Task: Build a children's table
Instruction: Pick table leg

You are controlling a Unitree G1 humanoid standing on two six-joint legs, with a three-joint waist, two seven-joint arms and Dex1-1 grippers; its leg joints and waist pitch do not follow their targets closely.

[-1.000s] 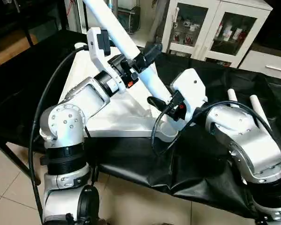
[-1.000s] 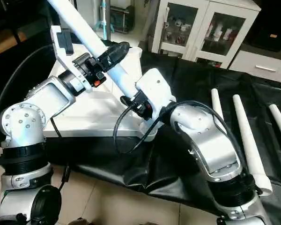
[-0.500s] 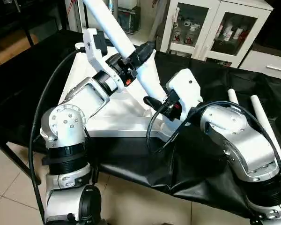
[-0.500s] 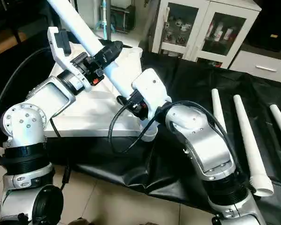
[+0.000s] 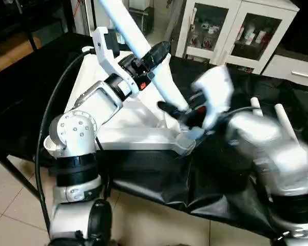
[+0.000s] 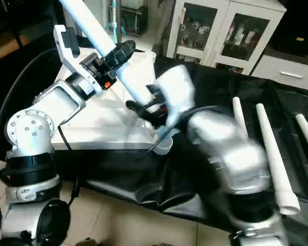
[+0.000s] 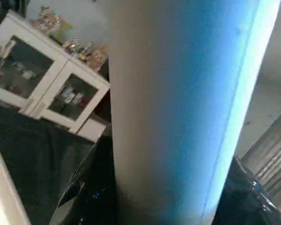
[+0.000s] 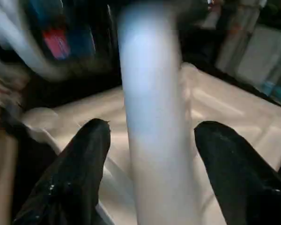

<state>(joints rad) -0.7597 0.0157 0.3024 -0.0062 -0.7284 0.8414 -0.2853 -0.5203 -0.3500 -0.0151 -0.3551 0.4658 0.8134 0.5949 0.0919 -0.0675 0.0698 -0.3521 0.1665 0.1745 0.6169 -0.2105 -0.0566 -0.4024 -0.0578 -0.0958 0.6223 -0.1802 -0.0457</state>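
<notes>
The white tabletop [image 5: 124, 125] lies underside up on the black-covered table. One white leg [image 5: 129, 26] rises tilted from the near right corner socket [image 6: 164, 146] toward the upper left. My left gripper [image 5: 153, 53] is shut on the leg's middle; its black fingers [image 7: 91, 199] press on both sides of the tube. Lower down near the socket, my right gripper [image 8: 154, 125] stands open around the leg [image 8: 152, 140], with a gap between each finger [image 8: 82, 168] and the tube. The right arm is blurred with motion.
Three spare white legs [image 6: 269, 148] lie side by side on the black cloth at the right. A white glass-door cabinet [image 5: 231, 31] stands behind the table. The table's near edge drops to the tiled floor [image 5: 10, 215].
My left gripper has shut on the leg. My right gripper has let go of the leg's lower part and opened, and the right arm is moving.
</notes>
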